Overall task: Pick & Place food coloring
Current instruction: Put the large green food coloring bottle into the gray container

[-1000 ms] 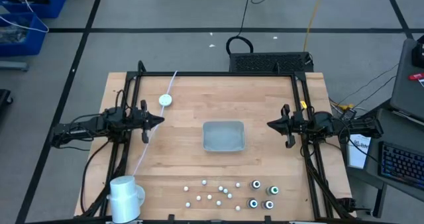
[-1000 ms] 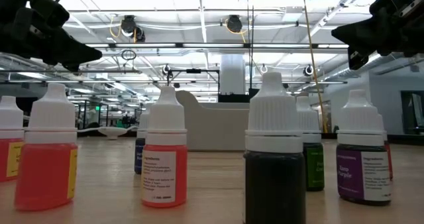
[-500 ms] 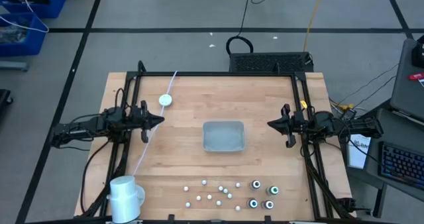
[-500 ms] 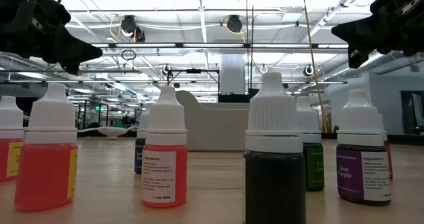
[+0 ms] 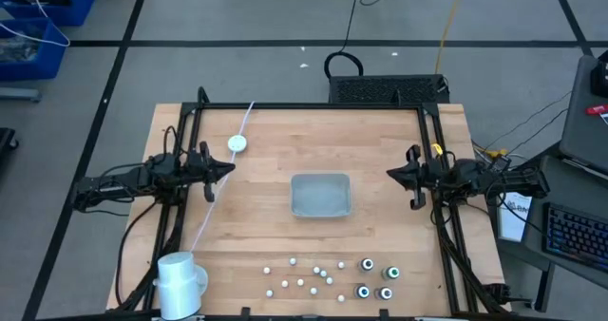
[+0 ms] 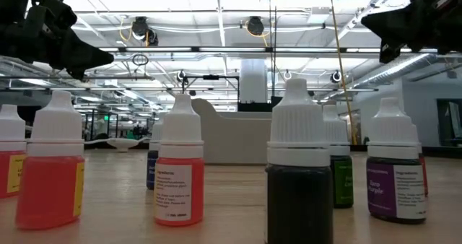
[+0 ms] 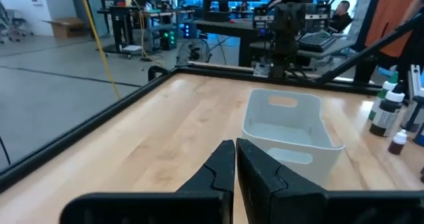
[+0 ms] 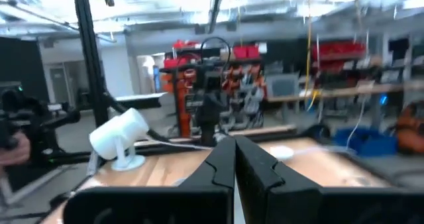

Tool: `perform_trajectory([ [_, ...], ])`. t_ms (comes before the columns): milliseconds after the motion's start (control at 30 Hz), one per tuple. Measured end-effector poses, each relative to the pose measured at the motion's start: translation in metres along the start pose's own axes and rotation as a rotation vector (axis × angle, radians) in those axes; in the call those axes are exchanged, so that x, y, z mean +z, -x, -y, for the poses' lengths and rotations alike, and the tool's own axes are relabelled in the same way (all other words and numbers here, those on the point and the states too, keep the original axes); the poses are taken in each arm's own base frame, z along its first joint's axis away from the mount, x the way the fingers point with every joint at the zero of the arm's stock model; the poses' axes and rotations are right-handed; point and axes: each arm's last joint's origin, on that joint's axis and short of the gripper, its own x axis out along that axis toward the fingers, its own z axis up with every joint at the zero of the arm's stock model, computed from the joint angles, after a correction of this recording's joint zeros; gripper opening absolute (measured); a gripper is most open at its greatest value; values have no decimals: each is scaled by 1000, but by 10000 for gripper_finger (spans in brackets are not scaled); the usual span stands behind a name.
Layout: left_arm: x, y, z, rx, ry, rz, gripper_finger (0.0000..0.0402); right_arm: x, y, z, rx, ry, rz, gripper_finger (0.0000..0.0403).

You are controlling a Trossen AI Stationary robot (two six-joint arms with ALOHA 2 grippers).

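Four small dark food coloring bottles (image 5: 376,279) with pale tops stand upright on the table near its near edge, right of centre. In the low view small white-capped bottles rise close to the camera, a black one (image 6: 299,172) among them. The grey tray (image 5: 320,195) sits mid-table; it also shows in the left wrist view (image 7: 288,124). My left gripper (image 5: 228,172) hangs shut above the table left of the tray, its fingers closed (image 7: 235,148). My right gripper (image 5: 389,176) hovers shut to the right of the tray, fingers together (image 8: 234,144). Neither touches anything.
Several small white-capped bottles (image 5: 304,278) stand left of the dark ones. A white cylinder-shaped device (image 5: 179,281) sits at the near left corner, and a white disc (image 5: 237,143) with a cord lies far left. Black frame rails (image 5: 309,106) border the table.
My right gripper has risen a little, staying shut. The bottles and the tray have stayed in place.
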Motion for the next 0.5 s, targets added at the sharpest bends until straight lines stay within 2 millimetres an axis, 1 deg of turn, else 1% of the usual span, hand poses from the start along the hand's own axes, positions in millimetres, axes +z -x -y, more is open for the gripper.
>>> perform_trajectory([
  [67,0,0,0,0,5,-1,21,-1,0,-1,35,42,-19,0],
  [100,0,0,0,1,6,-5,21,-3,0,-1,40,63,-60,0],
  [133,-1,0,0,3,7,-8,21,1,0,-1,43,84,-91,0],
  [267,-1,0,-1,32,33,-7,21,43,1,-4,55,150,-104,0],
  [433,-1,0,-2,81,13,-9,21,69,-1,-9,107,182,-311,0],
  [500,-1,0,-3,111,9,-7,21,75,-2,-11,130,160,-412,0],
])
